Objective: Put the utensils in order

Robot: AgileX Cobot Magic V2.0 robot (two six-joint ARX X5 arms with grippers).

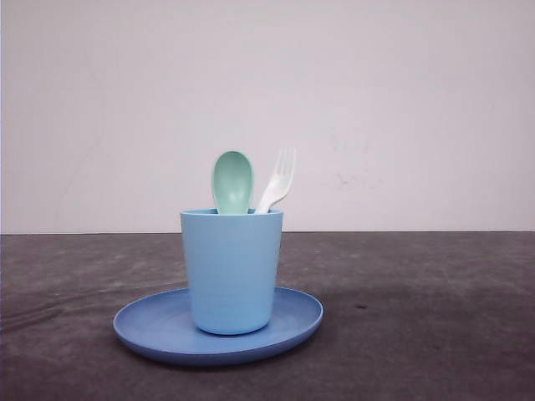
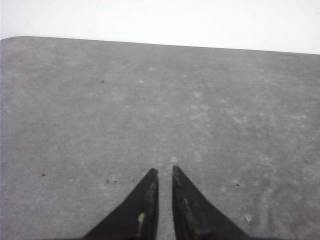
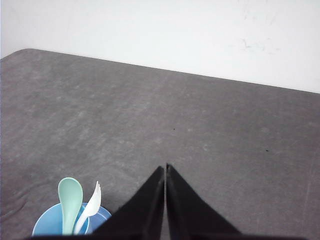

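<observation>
While cupped: spoon (image 1: 231, 181), fork (image 1: 277, 189).

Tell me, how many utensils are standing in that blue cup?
2. The mint-green spoon stands on the left in the light blue cup, the white fork leans on the right. Anything shorter inside would be hidden.

No text, label, brand, number or sign can be read; the cup (image 1: 231, 269) is plain light blue, with no marking seen on it; the plate (image 1: 146, 324) beneath the cup is likewise unmarked; faint smudges on the wall (image 1: 401, 100) behind the cup are not legible.
</observation>
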